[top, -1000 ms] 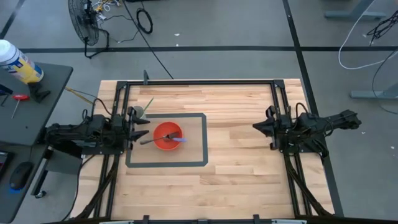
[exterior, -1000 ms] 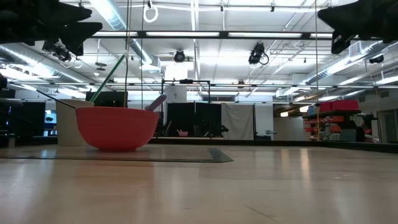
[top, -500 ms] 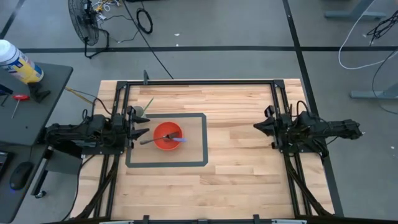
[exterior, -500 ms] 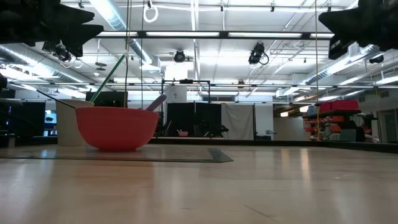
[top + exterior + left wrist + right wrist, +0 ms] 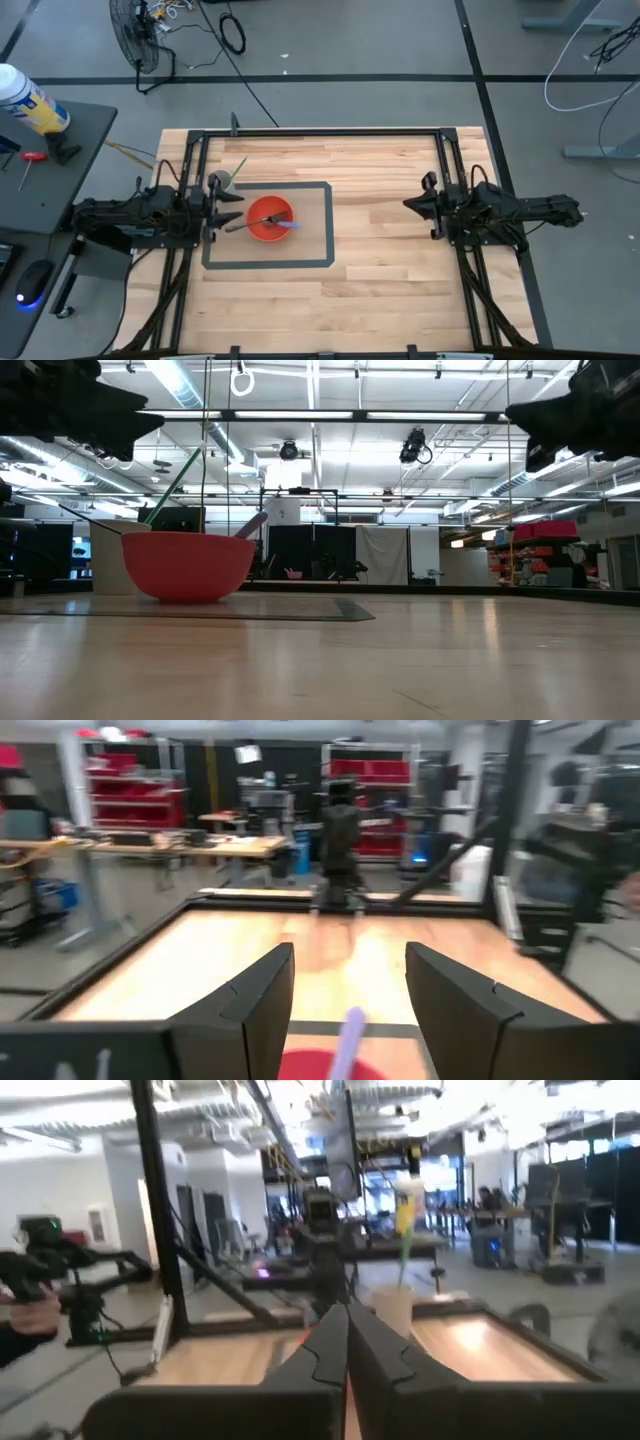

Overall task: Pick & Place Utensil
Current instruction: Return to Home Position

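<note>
A red bowl (image 5: 268,219) stands inside a dark taped rectangle on the wooden table. A dark utensil (image 5: 239,227) and a purple-handled one (image 5: 287,224) lean on its rim, handles sticking out. The low view shows the bowl (image 5: 187,565) and the purple handle (image 5: 250,523). Behind it stands a white cup (image 5: 221,181) holding a green utensil (image 5: 238,168). My left gripper (image 5: 226,205) hovers open just left of the bowl, above table height (image 5: 348,982). My right gripper (image 5: 411,204) is shut (image 5: 346,1330) and waits over the table's right part.
A black frame (image 5: 320,131) runs along the table's far edge and down both sides. Bare wood (image 5: 380,240) lies between the taped rectangle and the right arm. A side table with a spray can (image 5: 30,100) stands left of the table.
The right arm has swung its rear part toward the near edge, and its gripper has sunk a little and edged toward the table's left. The left gripper has dipped slightly beside the bowl. Bowl, cup and utensils have stayed where they were.
</note>
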